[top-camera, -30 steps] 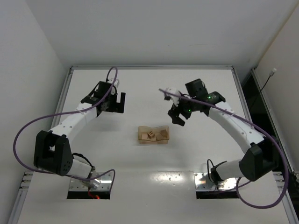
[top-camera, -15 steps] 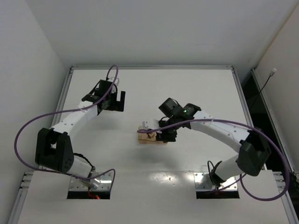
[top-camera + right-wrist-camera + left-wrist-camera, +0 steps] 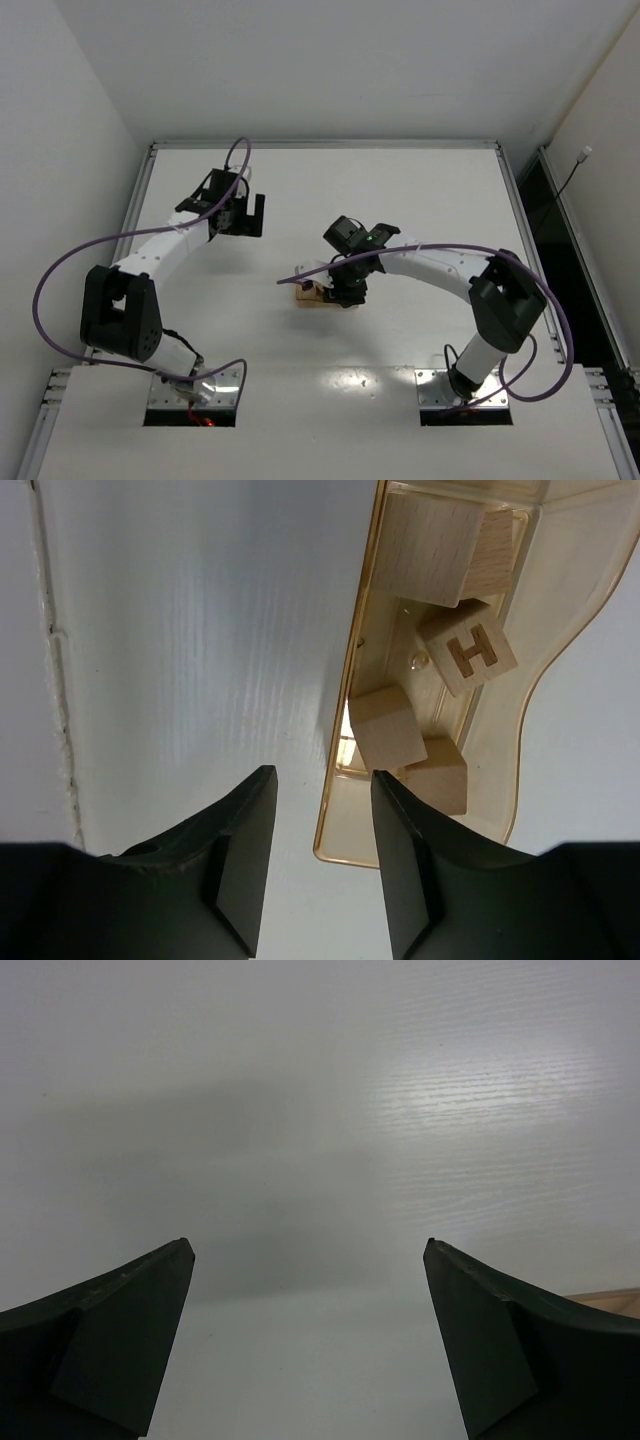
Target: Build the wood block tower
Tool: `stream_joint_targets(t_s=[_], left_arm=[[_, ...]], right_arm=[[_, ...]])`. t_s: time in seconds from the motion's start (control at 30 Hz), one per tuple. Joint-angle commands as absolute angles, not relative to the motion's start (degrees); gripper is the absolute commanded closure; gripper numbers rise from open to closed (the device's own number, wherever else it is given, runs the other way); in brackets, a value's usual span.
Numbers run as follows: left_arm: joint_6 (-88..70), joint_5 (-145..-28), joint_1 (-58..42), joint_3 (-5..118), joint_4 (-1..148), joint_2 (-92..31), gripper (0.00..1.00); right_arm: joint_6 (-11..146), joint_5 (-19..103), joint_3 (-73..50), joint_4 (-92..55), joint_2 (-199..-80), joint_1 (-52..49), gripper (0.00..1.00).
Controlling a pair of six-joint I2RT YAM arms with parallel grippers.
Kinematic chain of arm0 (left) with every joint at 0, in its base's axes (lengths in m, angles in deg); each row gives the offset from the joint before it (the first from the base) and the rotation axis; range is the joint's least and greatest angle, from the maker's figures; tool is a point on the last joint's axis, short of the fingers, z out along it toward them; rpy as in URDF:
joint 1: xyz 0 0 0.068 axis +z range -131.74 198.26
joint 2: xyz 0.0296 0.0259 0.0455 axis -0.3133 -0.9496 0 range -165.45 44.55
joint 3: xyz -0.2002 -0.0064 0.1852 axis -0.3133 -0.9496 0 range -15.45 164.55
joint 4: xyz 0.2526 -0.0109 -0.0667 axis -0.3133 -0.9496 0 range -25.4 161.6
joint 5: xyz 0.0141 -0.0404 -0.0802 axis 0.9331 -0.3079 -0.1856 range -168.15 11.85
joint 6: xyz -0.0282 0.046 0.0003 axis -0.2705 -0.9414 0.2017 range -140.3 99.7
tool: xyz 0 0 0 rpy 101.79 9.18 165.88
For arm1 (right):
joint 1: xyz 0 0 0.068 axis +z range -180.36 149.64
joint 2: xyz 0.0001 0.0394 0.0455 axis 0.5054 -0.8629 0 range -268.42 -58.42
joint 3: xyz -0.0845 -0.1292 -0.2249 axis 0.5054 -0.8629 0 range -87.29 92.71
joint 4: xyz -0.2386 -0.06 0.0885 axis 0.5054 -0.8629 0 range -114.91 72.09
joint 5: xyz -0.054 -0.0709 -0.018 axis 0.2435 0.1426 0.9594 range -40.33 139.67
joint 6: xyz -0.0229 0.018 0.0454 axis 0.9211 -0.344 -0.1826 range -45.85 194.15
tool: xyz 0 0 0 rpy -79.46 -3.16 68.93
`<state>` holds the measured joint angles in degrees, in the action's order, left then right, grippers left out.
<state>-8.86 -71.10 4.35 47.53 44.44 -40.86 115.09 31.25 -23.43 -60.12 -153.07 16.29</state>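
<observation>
Several small tan wood blocks lie loose in a translucent tan tray [image 3: 345, 830]: two plain ones [image 3: 428, 542] at the far end, one marked H [image 3: 467, 650], and two plain ones [image 3: 386, 726] near my fingers. No tower shows in any view. My right gripper [image 3: 322, 775] is open and empty, low over the tray's near end, with one finger outside the rim and one above the tray. In the top view it [image 3: 346, 291] covers most of the tray [image 3: 304, 295]. My left gripper [image 3: 245, 220] is open and empty over bare table to the back left [image 3: 308, 1245].
The white table [image 3: 420, 190] has a raised rim at the back and sides. White walls stand on both sides. A purple cable [image 3: 300, 272] hangs off the right arm close to the tray. A thin tan strip [image 3: 612, 1298] shows at the right edge of the left wrist view.
My right arm has swung left and down from the back right, and its gripper now sits over the tray. My left arm has barely moved.
</observation>
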Motion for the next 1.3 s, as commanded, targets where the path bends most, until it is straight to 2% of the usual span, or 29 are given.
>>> stream_joint_targets(t_s=[0.0, 0.4, 0.5, 0.53, 0.57, 0.6, 0.73, 0.9, 1.17, 1.27], left_arm=[[-8.4, -71.1, 5.3, 49.7, 45.2, -41.4, 0.00], [-7.9, -72.7, 7.4, 50.7, 45.2, -43.5, 0.00], [-7.9, -72.7, 7.4, 51.3, 45.2, -44.1, 0.00], [-7.9, -72.7, 7.4, 51.8, 44.7, -44.1, 0.00], [-7.9, -72.7, 8.0, 51.8, 44.7, -44.7, 0.00], [-7.9, -72.7, 8.0, 51.8, 44.7, -44.7, 0.00], [-7.9, -72.7, 8.5, 52.3, 44.7, -45.4, 0.00], [-7.9, -74.2, 10.3, 52.8, 44.7, -45.9, 0.00], [-7.4, -75.0, 17.1, 58.5, 40.8, -50.4, 0.00], [-6.9, -78.7, 21.2, 60.6, 38.9, -51.7, 0.00]], right_arm=[[115.3, 30.4, -20.7, -59.2, -154.6, 16.7, 0.61], [116.3, 31.5, -21.3, -59.2, -159.8, 16.7, 0.68], [115.8, 32.0, -20.7, -59.2, -161.7, 16.7, 0.82], [115.8, 32.0, -20.1, -59.2, -162.2, 16.7, 0.92], [115.8, 32.0, -19.6, -59.2, -162.2, 16.7, 0.98], [115.8, 32.0, -19.6, -59.9, -163.0, 16.2, 1.00], [115.8, 30.7, -16.5, -62.7, -163.5, 16.2, 1.00], [113.0, 22.4, -8.6, -69.0, -165.8, 14.6, 1.00], [111.6, -2.8, 6.9, -86.4, -178.6, 10.7, 1.00], [112.2, -11.0, 11.2, -90.7, -182.6, 8.1, 1.00]])
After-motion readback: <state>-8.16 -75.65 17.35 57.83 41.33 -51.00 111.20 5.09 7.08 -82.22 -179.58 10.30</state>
